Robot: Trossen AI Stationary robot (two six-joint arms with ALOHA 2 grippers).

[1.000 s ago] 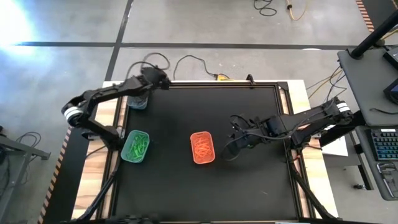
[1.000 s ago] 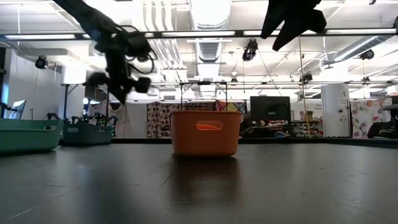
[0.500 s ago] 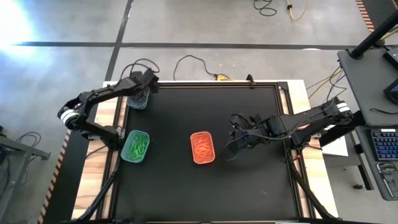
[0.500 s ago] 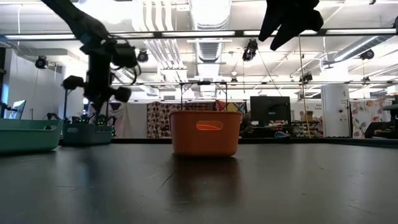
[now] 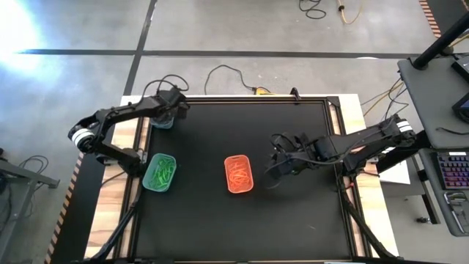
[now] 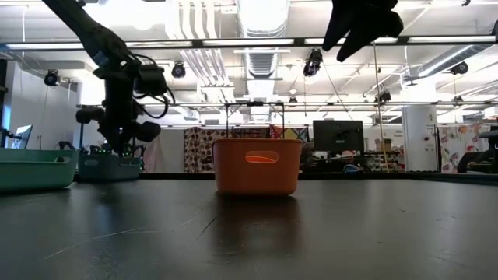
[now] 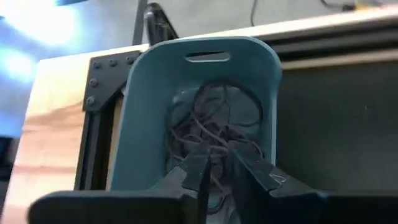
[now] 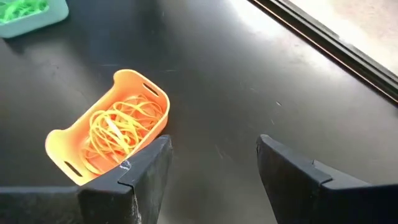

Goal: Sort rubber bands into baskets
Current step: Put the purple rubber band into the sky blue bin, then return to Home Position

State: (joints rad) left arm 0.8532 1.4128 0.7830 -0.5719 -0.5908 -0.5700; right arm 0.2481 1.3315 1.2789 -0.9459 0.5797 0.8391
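Observation:
The dark grey-teal basket (image 7: 140,93) stands at the table's far left corner and holds dark brown rubber bands (image 7: 208,127). My left gripper (image 7: 219,165) hangs just above this basket (image 5: 163,121), pointing steeply down, its tips a narrow gap apart. Whether a band clings to them I cannot tell. The light green basket (image 5: 160,173) holds green bands, and the orange basket (image 5: 238,174) holds orange bands (image 8: 118,127). Both stand on the black table top. My right gripper (image 8: 211,162) waits open and high, to the right of the orange basket, with nothing between its fingers.
Bare black table top (image 5: 293,220) lies around the baskets. The wooden frame edge (image 7: 56,124) and a metal corner bracket (image 7: 99,81) run beside the dark basket. Cables (image 5: 220,73) trail off the far edge.
My left gripper has gone down and toward the table's left edge. It has come from beside the dark grey-teal basket to just above it. The baskets have stayed where they were.

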